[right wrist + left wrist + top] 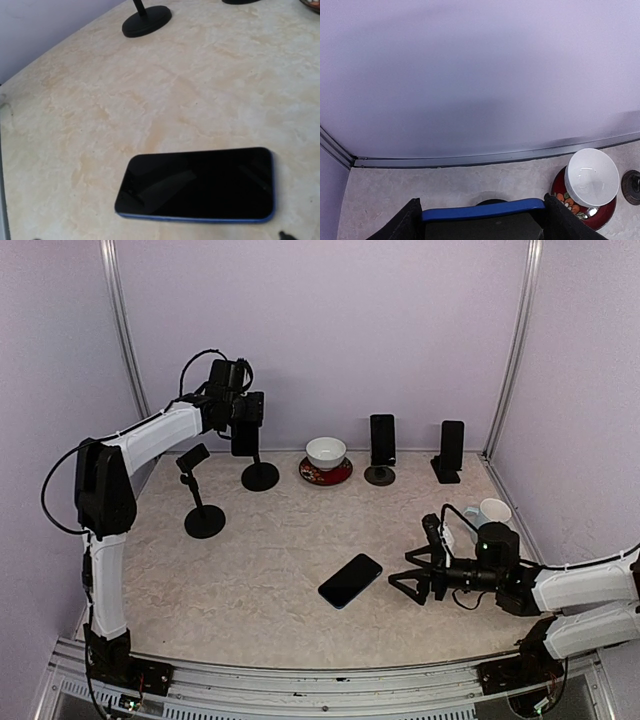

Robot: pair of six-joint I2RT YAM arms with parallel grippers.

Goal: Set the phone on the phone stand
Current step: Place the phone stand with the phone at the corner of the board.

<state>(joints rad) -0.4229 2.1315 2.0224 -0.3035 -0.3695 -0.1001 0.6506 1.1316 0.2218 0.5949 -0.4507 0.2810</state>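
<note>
One blue-edged phone (482,210) is clamped in left gripper (482,223) above a stand (260,477); right gripper (400,572) gapes beside flat phone (350,581)

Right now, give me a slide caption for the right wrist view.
Blue-edged phone lying flat on the marbled table, a black stand base beyond.

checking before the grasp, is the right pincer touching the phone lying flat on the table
Apart. The right wrist view shows a strip of bare table between the phone and the right pincer tips at the frame's bottom edge.
</note>
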